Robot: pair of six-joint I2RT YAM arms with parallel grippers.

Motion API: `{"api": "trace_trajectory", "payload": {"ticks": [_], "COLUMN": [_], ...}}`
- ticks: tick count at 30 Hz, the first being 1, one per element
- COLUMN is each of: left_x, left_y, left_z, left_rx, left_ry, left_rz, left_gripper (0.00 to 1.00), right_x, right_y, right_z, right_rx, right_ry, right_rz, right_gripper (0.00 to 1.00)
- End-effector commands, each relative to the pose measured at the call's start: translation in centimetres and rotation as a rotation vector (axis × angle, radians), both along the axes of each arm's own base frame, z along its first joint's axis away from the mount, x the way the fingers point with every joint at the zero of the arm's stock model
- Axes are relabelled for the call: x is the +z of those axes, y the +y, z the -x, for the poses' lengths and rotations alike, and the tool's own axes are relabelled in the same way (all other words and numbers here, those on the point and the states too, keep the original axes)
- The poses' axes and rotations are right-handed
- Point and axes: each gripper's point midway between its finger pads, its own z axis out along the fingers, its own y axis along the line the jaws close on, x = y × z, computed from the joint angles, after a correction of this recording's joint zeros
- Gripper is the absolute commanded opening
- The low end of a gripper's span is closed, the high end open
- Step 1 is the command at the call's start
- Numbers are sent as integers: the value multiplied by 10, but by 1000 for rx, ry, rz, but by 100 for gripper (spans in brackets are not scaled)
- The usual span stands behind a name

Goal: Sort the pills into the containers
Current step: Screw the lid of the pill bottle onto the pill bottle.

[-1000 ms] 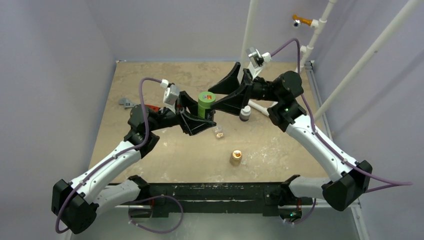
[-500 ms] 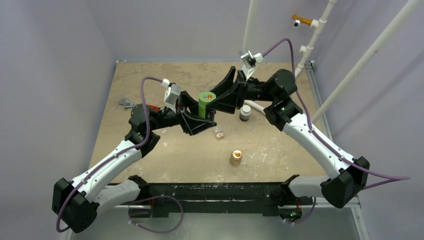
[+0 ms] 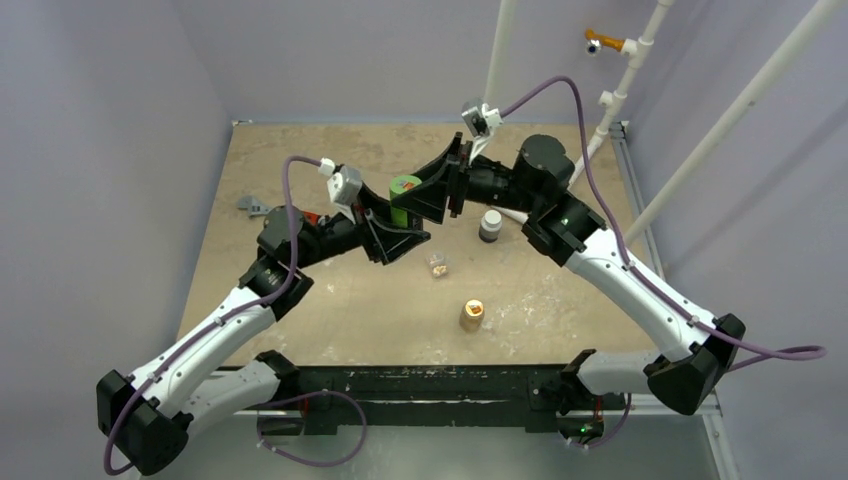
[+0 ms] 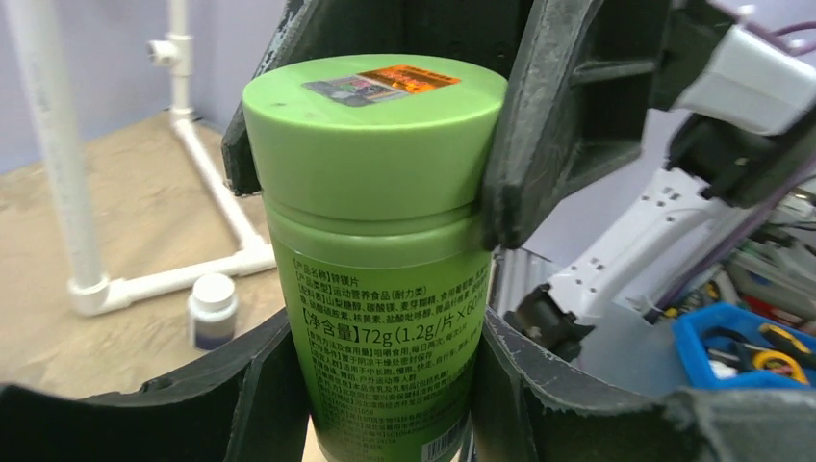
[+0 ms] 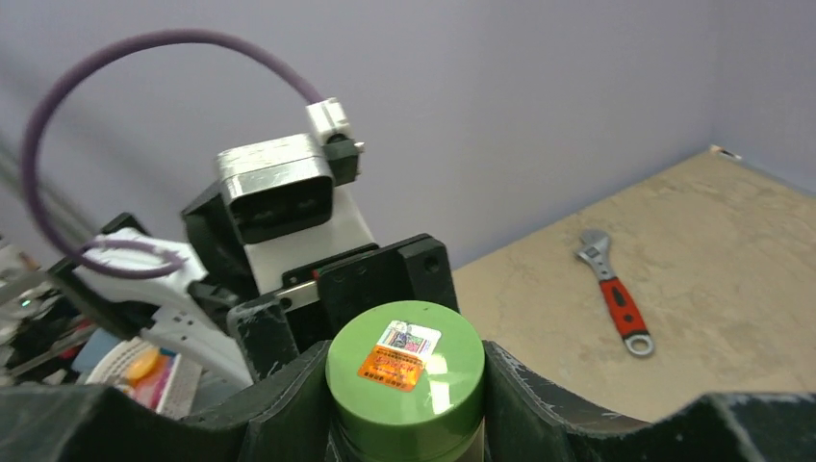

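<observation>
My left gripper is shut on the body of a green bottle, held upright above the table. My right gripper comes in from the right and is shut on its green cap, one finger on each side. The container, a small clear case, lies on the table just right of the left gripper, apart from both grippers, with something pale pinkish inside. Single pills are too small to make out.
A dark brown white-capped bottle stands under the right arm. A tan-orange bottle stands nearer the front. A red-handled wrench lies at the left. White pipes rise at the back right.
My right gripper has swung left onto the green cap and its jaws have narrowed around it. The left gripper has kept its hold and shifted the bottle slightly left and back.
</observation>
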Motion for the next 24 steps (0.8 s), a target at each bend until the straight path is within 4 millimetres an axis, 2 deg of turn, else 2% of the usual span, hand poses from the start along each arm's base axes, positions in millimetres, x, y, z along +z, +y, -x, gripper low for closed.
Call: {"api": "trace_trajectory", "payload": {"ticks": [1,3,6,13,17,18,19,23,24], "left_x": [4,2,2,4,-1,-3,-5,-18,-21], "left_y": [42,52,58,48,54,54,53,47,44], "left_z": [-57,-65,-71,-73,-78,-78,-78,-72,-69], "left_rx": [409,488,560,687,774,780,772,715,692], "left_ry": [-70,-76,-102,-204,-223,-234,-241,-253,-253], "left_rz": [-84,-110,-145,-239,-260,-270,-275,-300,-303], "left_gripper": [0,0,0,0,0,0,0,0,0], "right_x": [-8,-14,-23,-51,-60,-61,-59,-49,-42], "right_y": [-20,-24,-22,-3,3,3,7,12,11], "right_z": [-23,-32,-35,-45,-53,-55,-54,-49,-49], "right_rx": [-308,-404,-494,-703,-744,-751,-733,-685,-671], "right_ry": [78,112,160,272,317,319,319,309,296], "right_rz": [99,123,143,229,235,237,237,212,190], "right_gripper": [8,6,3,0,0,6,16,73,83]}}
